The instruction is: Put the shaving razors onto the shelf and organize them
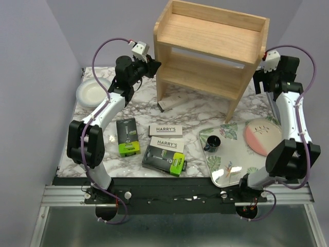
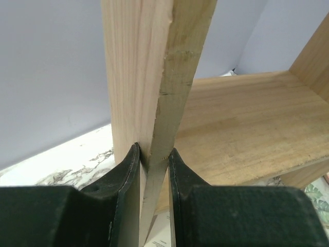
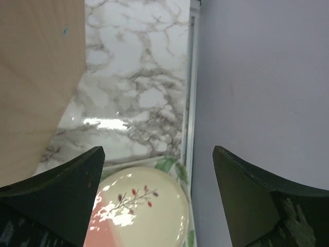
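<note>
Light-wood two-tier shelf [image 1: 211,38], far centre of marble tabletop [image 1: 200,114], left side panel's edge clenched by left tool [image 2: 153,154]; right tool [image 3: 158,152] released, empty, beside right panel; black-and-green razor packs [image 1: 127,136] [image 1: 164,158] and HARRY'S boxes [image 1: 166,130] [image 1: 170,143] lying on tabletop in front; slim box [image 1: 172,101] under the lower tier.

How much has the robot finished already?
Done: nothing; the light wooden two-tier shelf holds no packs. In hand: left jaws pinch its side panel, right jaws open. Left: two black, green-ended razor packs and three slim boxes lie on the marble table.
</note>
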You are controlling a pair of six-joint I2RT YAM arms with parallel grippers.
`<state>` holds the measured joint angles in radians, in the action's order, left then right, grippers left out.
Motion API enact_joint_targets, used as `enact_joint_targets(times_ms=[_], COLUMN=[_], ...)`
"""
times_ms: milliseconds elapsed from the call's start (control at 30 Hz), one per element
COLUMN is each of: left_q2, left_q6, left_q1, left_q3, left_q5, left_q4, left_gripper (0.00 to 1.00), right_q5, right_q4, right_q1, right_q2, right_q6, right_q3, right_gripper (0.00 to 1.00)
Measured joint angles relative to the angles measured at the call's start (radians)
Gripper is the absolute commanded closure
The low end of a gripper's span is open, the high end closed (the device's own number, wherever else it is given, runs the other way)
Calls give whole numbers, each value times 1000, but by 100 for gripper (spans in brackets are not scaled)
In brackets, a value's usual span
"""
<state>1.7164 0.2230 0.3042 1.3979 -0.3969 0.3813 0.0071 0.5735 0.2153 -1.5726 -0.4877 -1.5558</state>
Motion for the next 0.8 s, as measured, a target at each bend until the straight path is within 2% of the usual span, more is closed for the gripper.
enact_joint_targets(times_ms=[100, 167, 233, 300, 333, 367, 433, 467, 600, 700, 800], left_q2=[-3, -3, -3, -3, -3, -3, -3, -3, -3, -3, -10], left_q6=[14, 21, 32, 40, 42, 43, 47, 47, 47, 47, 45], left_q1=[10, 14, 18, 21, 22, 23, 25, 25, 25, 26, 27], left_q3=[5, 15, 22, 35, 35, 35, 35, 36, 43, 46, 46], left_q5=[34, 50, 68, 79, 83, 87, 94, 95, 97, 98, 103], left_q4=[-18, -39, -56, -78, -81, -84, -84, -85, -98, -107, -122], left_gripper=[87, 80, 80, 84, 90, 94, 100, 100, 100, 100, 100], right_q5=[-30, -73, -125, -176, -218, -264, -338, -377, -494, -539, -563], right_q4=[-25, -2, 22, 40, 53, 65, 76, 76, 60, 45, 22], right_q1=[3, 3, 3, 3, 3, 3, 3, 3, 2, -1, -7], right_q2=[117, 250, 374, 475, 528, 579, 648, 674, 696, 634, 496], right_q6=[11, 6, -3, -19, -35, -56, -79, -88, -113, -111, -102], right_q3=[152, 299, 412, 476, 501, 524, 545, 547, 547, 523, 452], right_gripper=[7, 7, 10, 20, 26, 40, 55, 67, 83, 88, 89])
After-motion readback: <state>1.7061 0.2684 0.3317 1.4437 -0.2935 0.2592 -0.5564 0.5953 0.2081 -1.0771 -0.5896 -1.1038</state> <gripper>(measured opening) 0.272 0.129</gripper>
